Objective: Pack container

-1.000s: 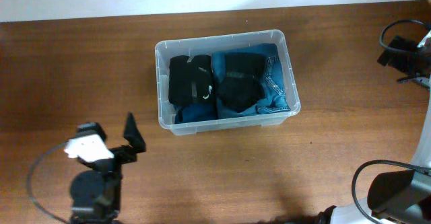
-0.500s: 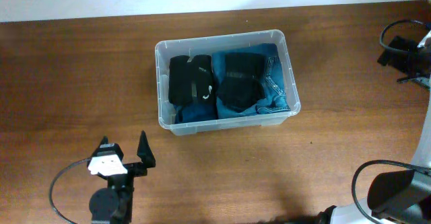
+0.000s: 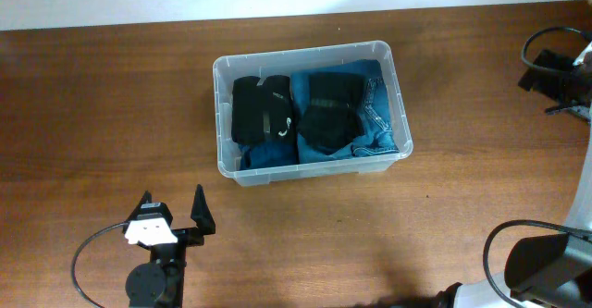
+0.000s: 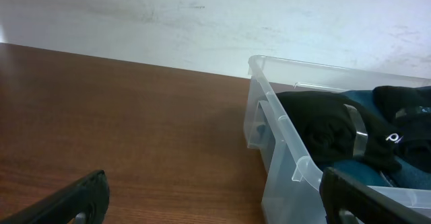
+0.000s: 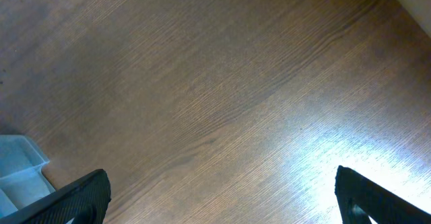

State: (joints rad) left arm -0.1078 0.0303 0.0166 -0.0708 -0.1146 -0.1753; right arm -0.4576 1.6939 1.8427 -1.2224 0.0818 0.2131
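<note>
Here the left gripper [image 3: 173, 214] hangs over the table [image 3: 83, 114] with its two fingers [image 4: 77, 200] spread wide and nothing between them. Ahead of those fingers, off toward the right-hand one, stands the container [image 3: 314, 167], a clear plastic bin resting flat on the wood, well apart from the fingertips.

Inside it, on the side nearer the left-hand finger, lies a folded black bundle [image 3: 262, 110] with a grey band across it. A second black bundle [image 3: 330, 109] lies just beside it, a strip of blue denim showing between the two. Both rest on blue denim [image 3: 377, 123], which covers the bottom and shows along the front wall and the far end. From the left wrist, the banded bundle reaches about rim height.

The right gripper [image 5: 222, 204] also has its fingers [image 5: 377, 197] wide apart and empty over bare wood. A pale corner of the container shows beside its left-hand finger.
</note>
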